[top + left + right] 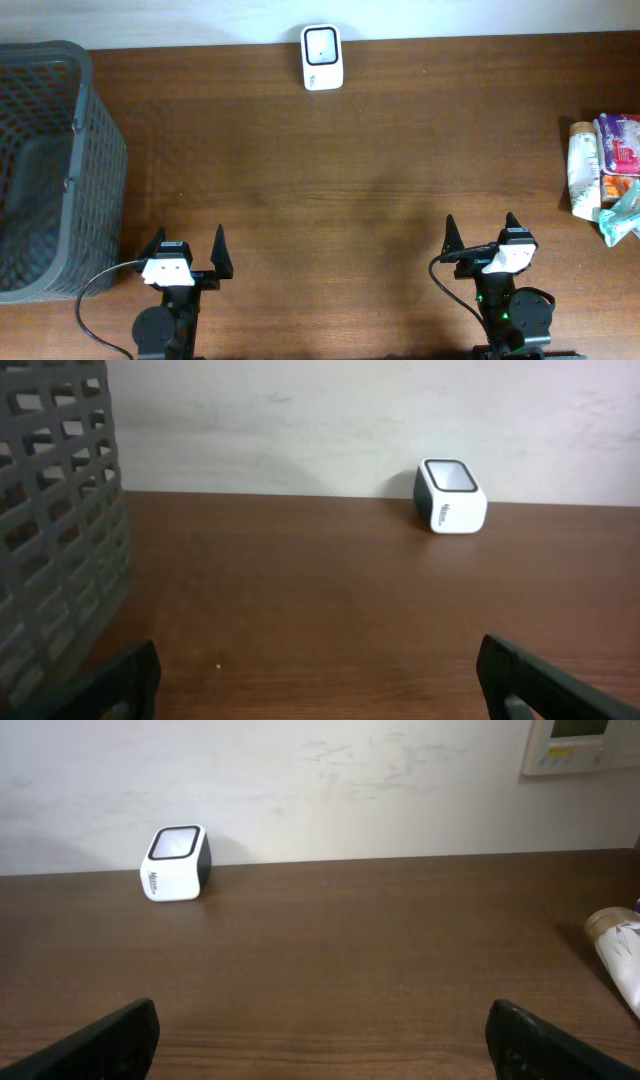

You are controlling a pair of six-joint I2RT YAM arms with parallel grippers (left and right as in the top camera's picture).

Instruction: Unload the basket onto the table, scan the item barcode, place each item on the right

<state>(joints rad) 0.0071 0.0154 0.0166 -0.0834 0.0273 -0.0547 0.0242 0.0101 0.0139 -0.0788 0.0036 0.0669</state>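
A small white barcode scanner (322,58) with a dark window stands at the table's far edge, against the wall; it also shows in the left wrist view (451,497) and the right wrist view (175,863). Several packaged items (608,175) lie in a pile at the right edge, among them a white tube (582,170) whose end shows in the right wrist view (619,952). My left gripper (187,252) and right gripper (481,237) rest at the near edge, both open with nothing between the fingers, far from scanner and items.
A tall grey mesh basket (50,165) stands at the left edge, close beside the left gripper, its wall showing in the left wrist view (55,520). A white wall runs behind the brown wooden table (330,190).
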